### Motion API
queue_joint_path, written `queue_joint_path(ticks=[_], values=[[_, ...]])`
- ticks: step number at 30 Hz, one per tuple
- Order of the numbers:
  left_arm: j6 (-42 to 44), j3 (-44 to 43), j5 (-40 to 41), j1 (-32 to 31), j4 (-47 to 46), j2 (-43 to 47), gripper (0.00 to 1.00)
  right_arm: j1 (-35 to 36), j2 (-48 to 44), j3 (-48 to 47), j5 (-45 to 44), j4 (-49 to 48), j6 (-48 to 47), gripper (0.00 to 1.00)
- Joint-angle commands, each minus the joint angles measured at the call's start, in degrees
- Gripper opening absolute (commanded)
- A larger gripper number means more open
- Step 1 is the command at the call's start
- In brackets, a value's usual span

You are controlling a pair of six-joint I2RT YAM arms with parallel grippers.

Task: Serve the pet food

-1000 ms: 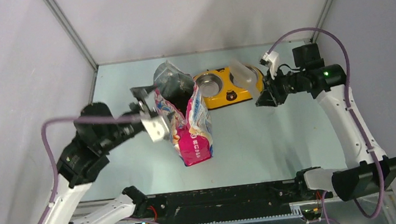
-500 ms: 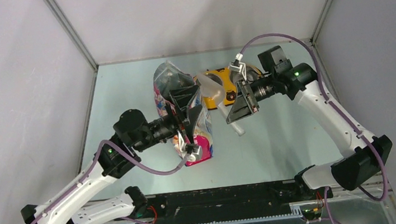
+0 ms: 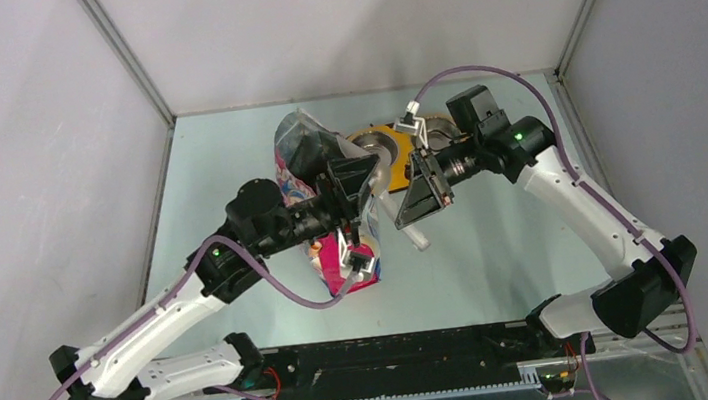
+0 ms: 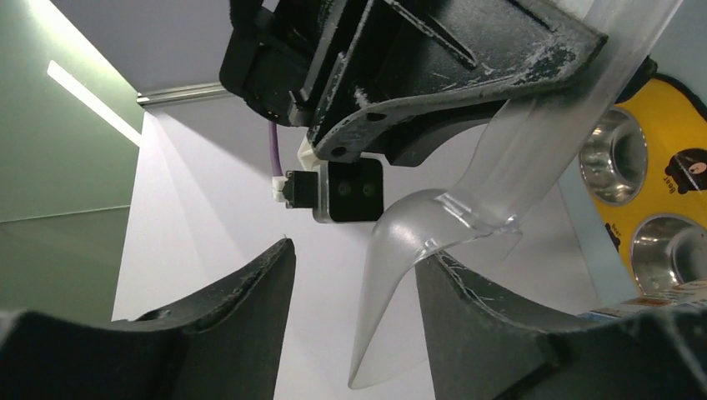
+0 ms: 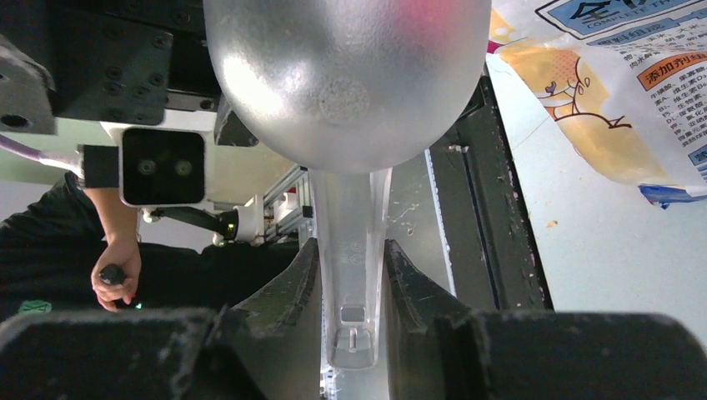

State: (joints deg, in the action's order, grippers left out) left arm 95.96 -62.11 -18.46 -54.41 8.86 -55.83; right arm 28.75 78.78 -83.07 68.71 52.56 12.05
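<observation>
The pink-and-blue cat food bag (image 3: 344, 257) stands open-topped mid-table; the pet food inside it is hidden. One brown speck (image 5: 550, 223) lies on the table beside the bag (image 5: 617, 100). My right gripper (image 3: 422, 199) is shut on the handle of a clear plastic scoop (image 3: 384, 182), just right of the bag. In the right wrist view the fingers (image 5: 293, 283) clamp the scoop (image 5: 346, 83), which looks empty. My left gripper (image 3: 355, 212) is open in front of the bag. In the left wrist view the scoop's lip (image 4: 400, 250) sits between the open left gripper (image 4: 357, 254), close to its right finger.
A yellow double bowl (image 3: 402, 147) with steel cups stands behind the scoop, also in the left wrist view as the bowl (image 4: 671, 175). The two arms nearly meet over mid-table. A black rail (image 3: 399, 361) runs along the near edge. Enclosure walls stand on both sides.
My right arm carried the scoop left from above the bowl to beside the bag. My left arm swung from the bag's left side across its front, up to the scoop.
</observation>
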Motion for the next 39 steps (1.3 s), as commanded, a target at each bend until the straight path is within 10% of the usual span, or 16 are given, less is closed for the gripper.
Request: queue_joint_path(ticks=[1, 6, 8, 14, 29, 39], values=[[3.8, -2.24, -0.55, -0.34, -2.8, -1.34, 0.58, 0.41, 0.16, -0.77, 1.39, -1.93, 1.06, 0.0], [4.62, -1.98, -1.43, -0.34, -3.61, -1.6, 0.15, 0.26, -0.09, -0.78, 1.35, -2.14, 1.07, 0.02], [4.29, -1.66, -0.84, -0.34, -4.16, -1.58, 0.02, -0.2, -0.12, -0.82, 2.34, -2.37, 0.94, 0.21], [0.72, -0.86, 6.06, -0.34, -6.15, -0.87, 0.0, -8.07, -0.23, -4.92, 4.99, -5.51, 3.01, 0.57], [-50.77, -38.28, 32.96, -0.34, 36.35, -10.2, 0.0, -19.12, -7.12, -12.58, -17.84, -23.22, 4.94, 0.74], [-70.73, -31.74, 29.3, -0.34, 47.85, -7.81, 0.0, -14.4, -5.75, -3.73, -5.35, -24.92, 11.55, 0.79]])
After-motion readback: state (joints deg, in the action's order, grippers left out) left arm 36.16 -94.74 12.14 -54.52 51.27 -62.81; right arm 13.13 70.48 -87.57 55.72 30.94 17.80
